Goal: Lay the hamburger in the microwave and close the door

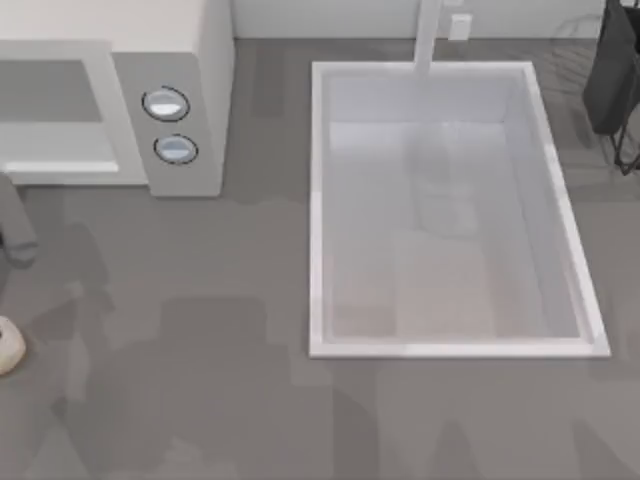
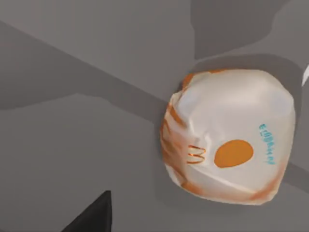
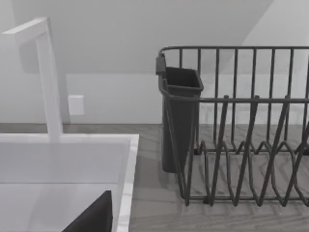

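Left gripper's grip state: cannot tell; it hovered above the wrapped hamburger point(image 2: 229, 137) on the counter point(image 2: 72, 145), in front of microwave point(image 1: 185, 60).

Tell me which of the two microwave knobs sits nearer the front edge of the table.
The lower knob in the top view; the other knob sits behind it, toward the wall.
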